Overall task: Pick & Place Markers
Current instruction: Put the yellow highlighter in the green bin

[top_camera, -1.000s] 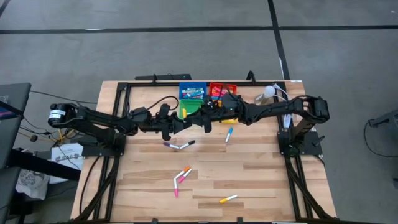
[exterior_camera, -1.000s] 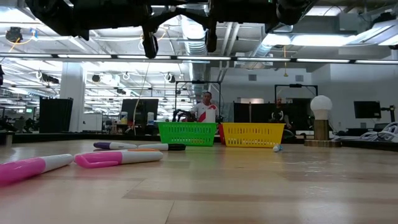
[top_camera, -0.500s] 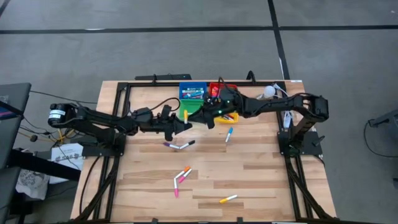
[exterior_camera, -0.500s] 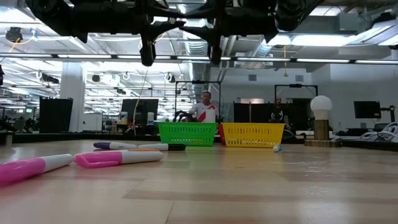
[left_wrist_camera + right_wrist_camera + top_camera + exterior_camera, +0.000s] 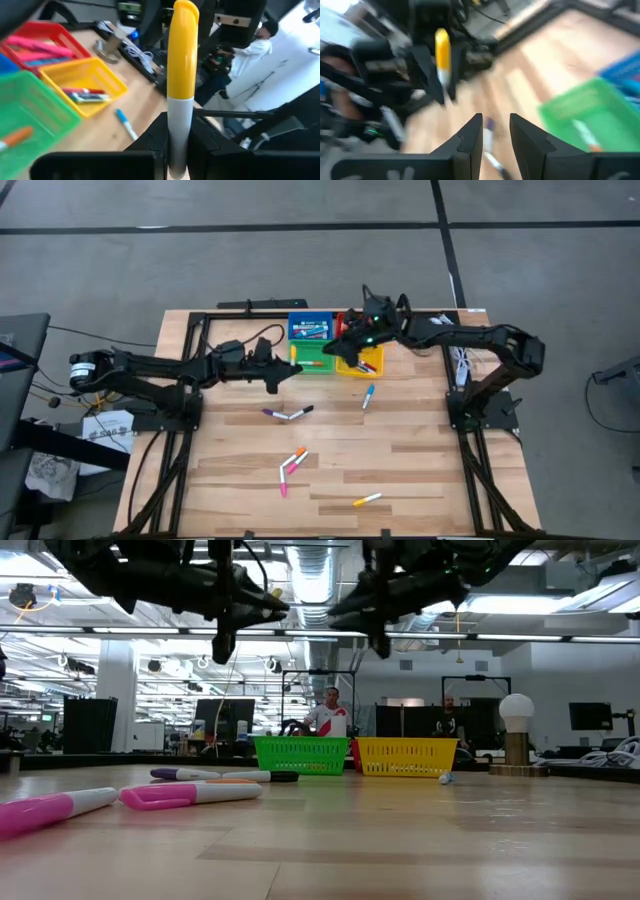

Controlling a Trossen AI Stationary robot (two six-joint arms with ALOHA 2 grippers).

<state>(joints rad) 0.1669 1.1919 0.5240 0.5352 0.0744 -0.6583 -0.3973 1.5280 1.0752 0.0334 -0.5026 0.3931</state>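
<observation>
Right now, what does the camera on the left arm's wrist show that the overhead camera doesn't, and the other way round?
Only the left wrist view shows a person in white beyond the table. Only the high view shows the whole table, the right gripper above the baskets, and loose markers lying toward the table's front, such as the pink marker. Both show the green basket, yellow basket, red basket and a blue marker on the wood.
</observation>
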